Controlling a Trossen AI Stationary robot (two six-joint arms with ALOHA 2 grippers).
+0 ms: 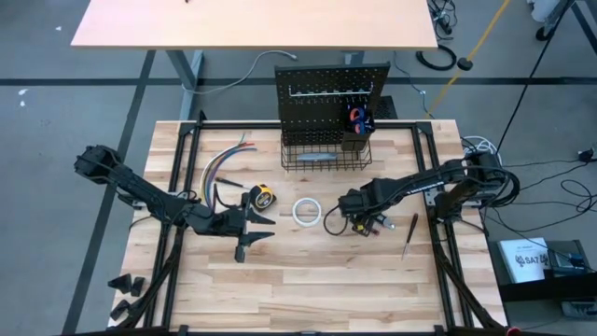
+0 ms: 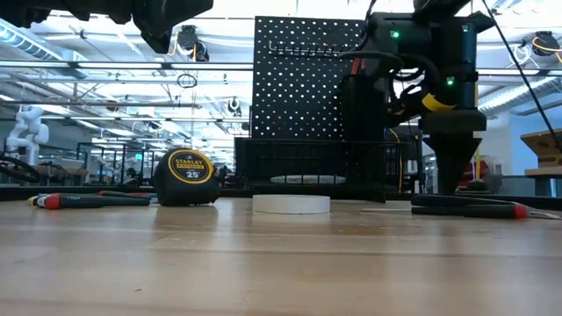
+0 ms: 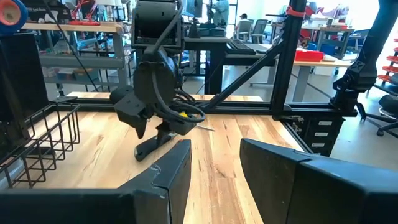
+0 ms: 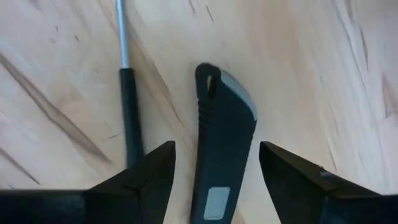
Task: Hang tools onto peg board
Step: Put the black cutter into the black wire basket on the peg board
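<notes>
Two open fingers [image 4: 149, 171] astride black handle [image 4: 221, 155]

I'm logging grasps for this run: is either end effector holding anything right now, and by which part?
Nothing is held. The right end effector is open, its fingers either side of a black handle lying on the table, not touching it. The left end effector is open and empty.
</notes>
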